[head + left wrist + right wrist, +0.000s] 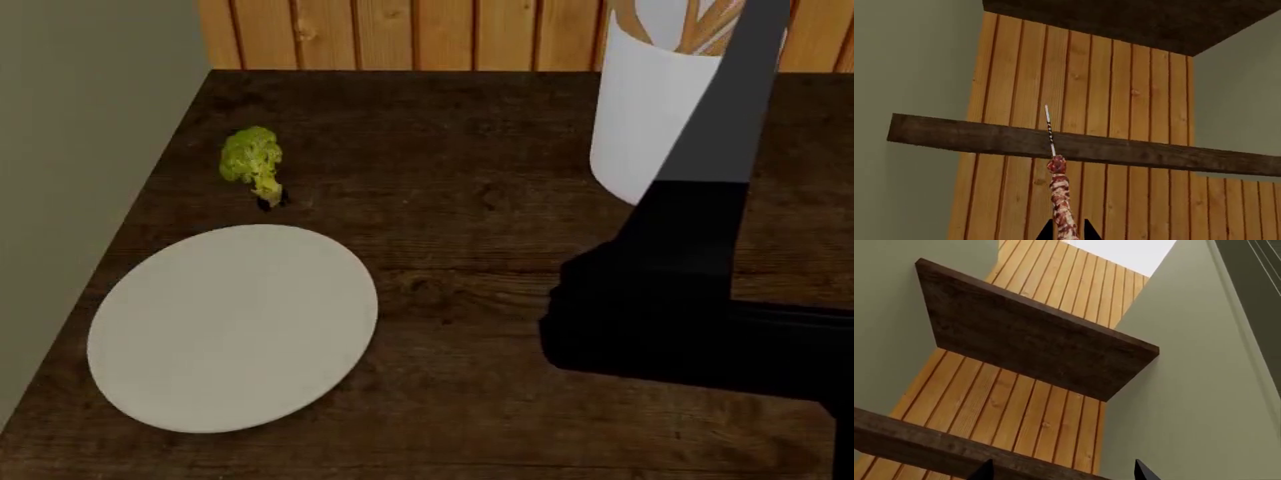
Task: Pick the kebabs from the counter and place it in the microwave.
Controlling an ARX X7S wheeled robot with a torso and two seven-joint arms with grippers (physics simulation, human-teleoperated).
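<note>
The counter (507, 250) has a wide bare strip between the white plate (234, 325) and the white utensil holder (654, 120); a gripper can pass there. The broccoli floret (254, 162) stands just behind the plate, near the olive-grey wall (80, 150) that closes the left side. A dark arm (694, 300) covers the right part of the counter.

In the left wrist view, the kebabs (1061, 200) point toward a dark wooden shelf (1081, 146) that crosses the plank wall (1121, 90). In the right wrist view, two dark shelves (1034, 335) stand between olive walls, with open room between them.
</note>
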